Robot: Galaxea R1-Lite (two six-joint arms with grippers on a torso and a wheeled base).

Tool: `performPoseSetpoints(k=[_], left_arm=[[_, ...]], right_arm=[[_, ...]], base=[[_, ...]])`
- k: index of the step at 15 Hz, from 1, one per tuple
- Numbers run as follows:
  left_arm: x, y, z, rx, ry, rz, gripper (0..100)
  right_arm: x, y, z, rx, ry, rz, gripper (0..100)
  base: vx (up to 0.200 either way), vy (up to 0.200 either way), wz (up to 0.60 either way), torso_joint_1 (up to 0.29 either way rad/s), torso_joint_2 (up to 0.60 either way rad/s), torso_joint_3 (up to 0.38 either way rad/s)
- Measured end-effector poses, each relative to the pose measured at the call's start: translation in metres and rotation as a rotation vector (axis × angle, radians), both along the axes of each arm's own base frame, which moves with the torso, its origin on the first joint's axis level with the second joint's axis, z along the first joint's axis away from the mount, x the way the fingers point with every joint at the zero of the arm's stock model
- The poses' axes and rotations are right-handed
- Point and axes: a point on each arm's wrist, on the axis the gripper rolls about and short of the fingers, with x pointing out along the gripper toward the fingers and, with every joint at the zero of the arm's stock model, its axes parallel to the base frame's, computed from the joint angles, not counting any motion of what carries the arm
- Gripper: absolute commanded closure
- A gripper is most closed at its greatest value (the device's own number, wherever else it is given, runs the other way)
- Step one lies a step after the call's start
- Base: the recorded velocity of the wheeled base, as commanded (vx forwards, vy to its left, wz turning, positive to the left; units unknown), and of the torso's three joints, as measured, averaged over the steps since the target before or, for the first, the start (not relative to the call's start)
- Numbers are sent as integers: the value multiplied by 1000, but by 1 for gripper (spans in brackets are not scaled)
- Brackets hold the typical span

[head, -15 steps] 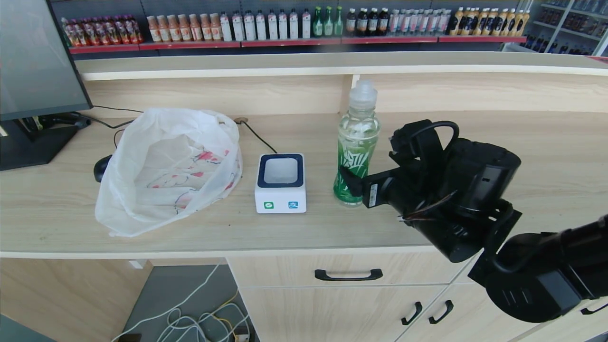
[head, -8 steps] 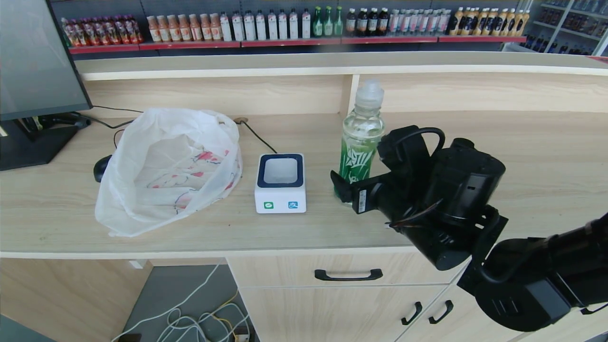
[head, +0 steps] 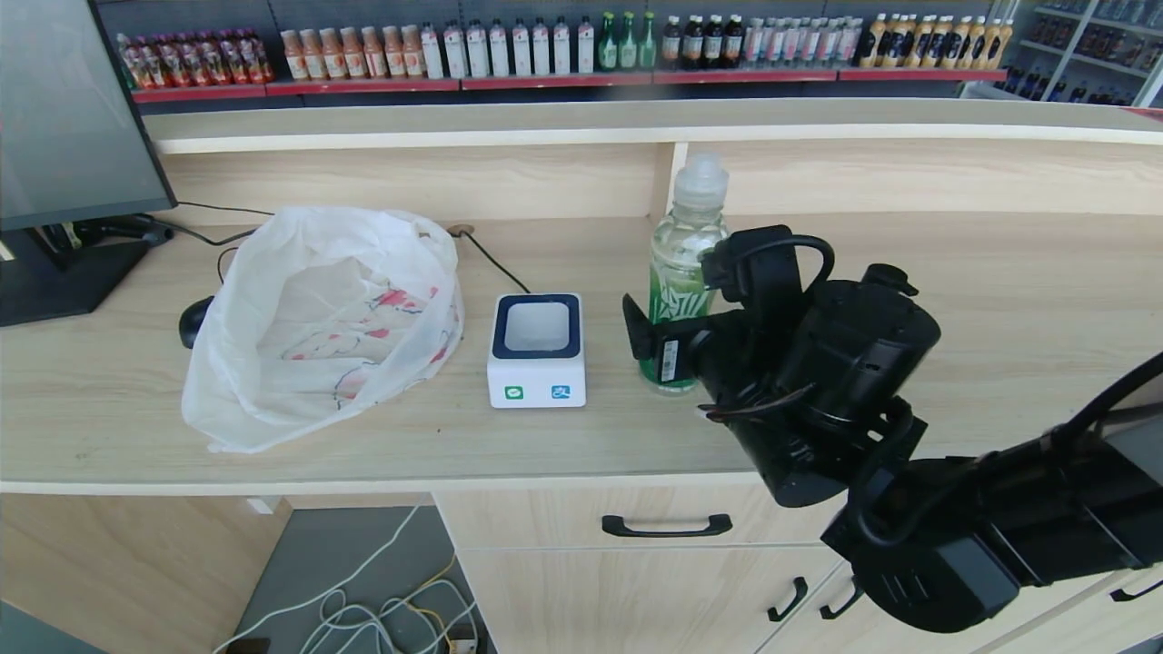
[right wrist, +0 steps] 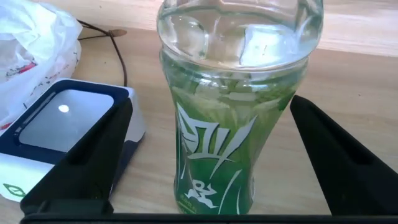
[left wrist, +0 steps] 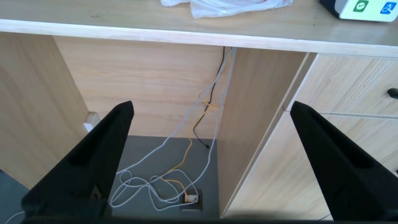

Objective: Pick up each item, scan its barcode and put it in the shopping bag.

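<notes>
At the counter (head: pixel 545 436) front: a green drink bottle (head: pixel 677 263) stands between open fingers.
In front of the counter edge, the left end effector (left wrist: pixel 211 168) hangs with its fingers spread wide and nothing in them, above loose cables (left wrist: pixel 168 180) on the floor. Up on the counter, the right end effector (right wrist: pixel 208 168) is wide open, one finger on each side of the upright bottle's lower body, with a gap showing on both sides. Just beside the bottle on the robot's left sits the white scanner (head: pixel 537 350); farther left lies the open white shopping bag (head: pixel 318 318). Beyond the counter, shelves of bottles (head: pixel 581 45) line the wall.
</notes>
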Motion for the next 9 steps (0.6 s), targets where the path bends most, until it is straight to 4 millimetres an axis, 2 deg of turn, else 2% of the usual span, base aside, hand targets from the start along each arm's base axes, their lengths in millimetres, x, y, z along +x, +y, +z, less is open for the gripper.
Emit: performPoseSetpoints(k=[9], left_arm=[[0,0,0,0,0,0,0]], right_arm=[[7,12,-5,-12,-28,-1,0]], base=[[0,0,0,0,0,0]])
